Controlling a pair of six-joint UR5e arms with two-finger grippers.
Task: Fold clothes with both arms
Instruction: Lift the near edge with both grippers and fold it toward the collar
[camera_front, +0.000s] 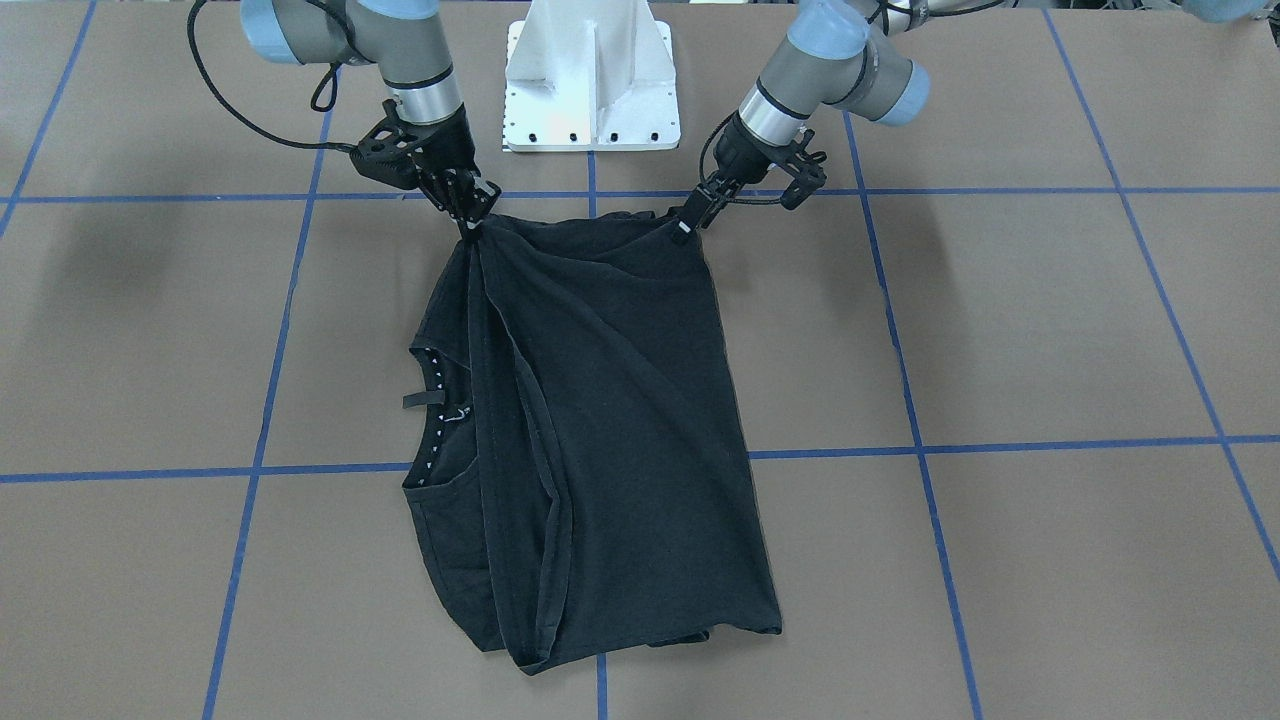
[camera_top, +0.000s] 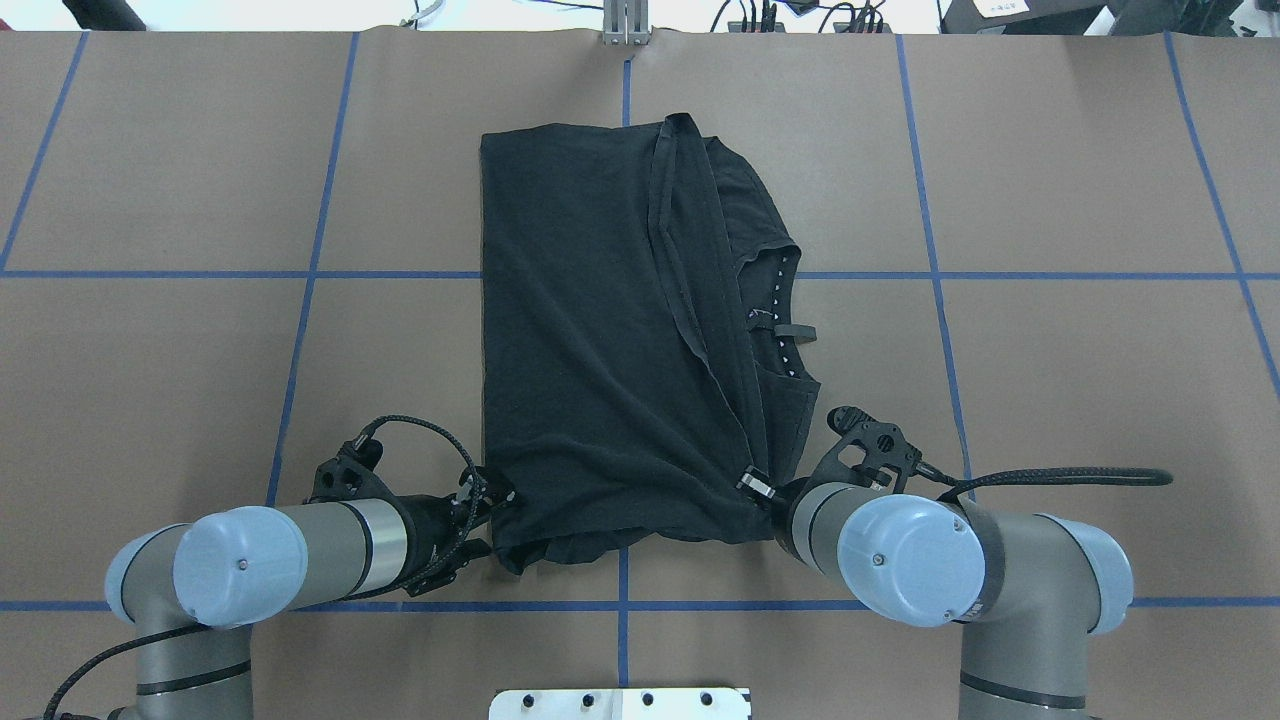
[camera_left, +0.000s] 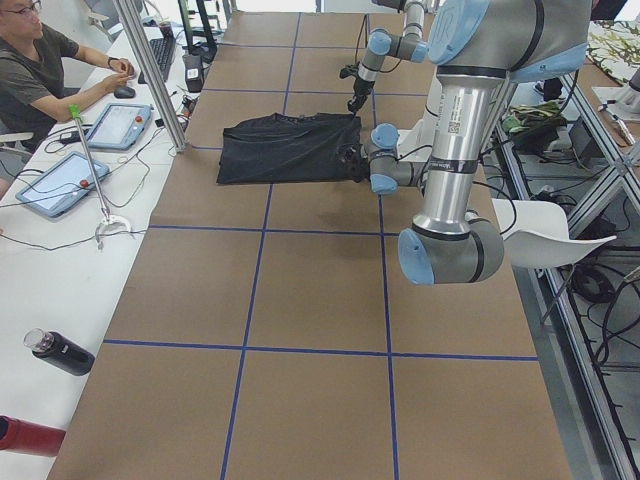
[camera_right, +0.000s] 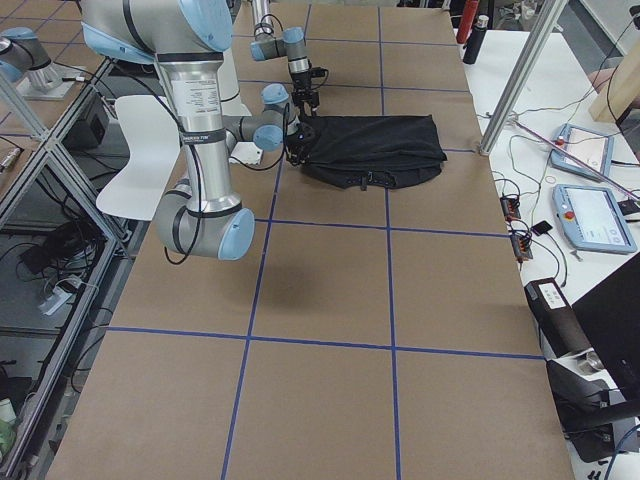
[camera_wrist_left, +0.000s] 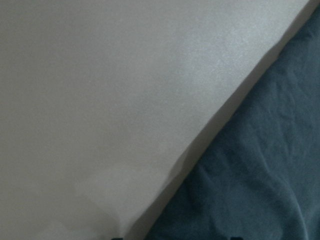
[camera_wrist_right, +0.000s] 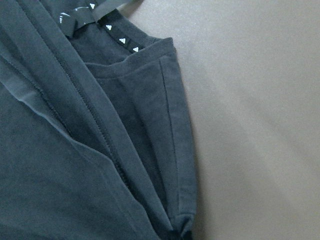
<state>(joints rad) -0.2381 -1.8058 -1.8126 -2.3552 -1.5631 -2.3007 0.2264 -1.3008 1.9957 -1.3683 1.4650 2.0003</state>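
In the front-facing view's upper centre, the right end effector is pressed together on a gathered bunch of the black T-shirt. Creases fan out from that pinch. Just to the right in the same view, the left end effector is still open, closing on the other corner of the same edge, though only a sliver of cloth sits in it. In the overhead view the two end effectors sit at the shirt's lower corners, left and right.

The shirt lies flat on the tabletop, mid-frame, already doubled lengthwise. A long flap is folded over, and the white-dotted neck trim pokes out on the overhead view's right.

The likeliest trouble is a shallow left pinch. A quick lift could pull that corner free, and the edge would sag to one side. The right grip holds several layers, so raising it may peel the folded flap open or let an inner layer drop. If one arm leads the other, the crease will land skewed. The tabletop looks smooth, so a low carry could drag the whole garment instead of folding it.
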